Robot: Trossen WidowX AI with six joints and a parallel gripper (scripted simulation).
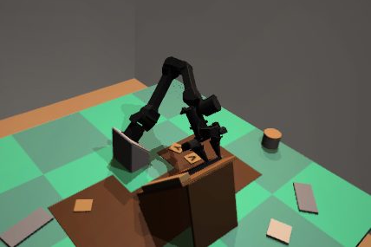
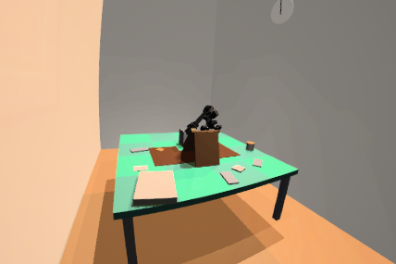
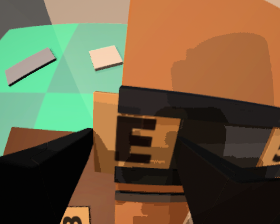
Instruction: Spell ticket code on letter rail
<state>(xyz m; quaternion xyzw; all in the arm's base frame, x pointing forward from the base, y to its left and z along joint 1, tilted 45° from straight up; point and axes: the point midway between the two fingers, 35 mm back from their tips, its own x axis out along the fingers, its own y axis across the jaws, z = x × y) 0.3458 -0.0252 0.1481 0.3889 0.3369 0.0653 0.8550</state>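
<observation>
Green checks in two shades pattern the counter (image 1: 286, 159) (image 2: 194, 183) (image 3: 66, 107).

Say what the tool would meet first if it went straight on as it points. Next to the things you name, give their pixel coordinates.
Gripping the E tile (image 3: 167, 142), the tool (image 1: 212, 159) (image 2: 214, 128) (image 3: 135, 139) would likely meet the rail (image 1: 200, 170) (image 3: 156, 102) first, though depth is unclear.

- Letter "E": dark, upright and legible in the wrist view, on a tan tile (image 3: 163, 142) at the board's letter rail (image 3: 191, 107).
- Character "5": dark and slanted, on a second tile (image 3: 269, 151) in the same rail, to the right of the "E" in the wrist view; cut off by the picture's edge.
- Character "8" or "B": turned sideways and cut off at the lower edge, on a loose tile (image 3: 83, 212); which of the two cannot be determined.
- Angular marks: one each on two tan tiles, a nearer tile (image 1: 192, 158) and a farther tile (image 1: 176, 147); too small to identify.
</observation>
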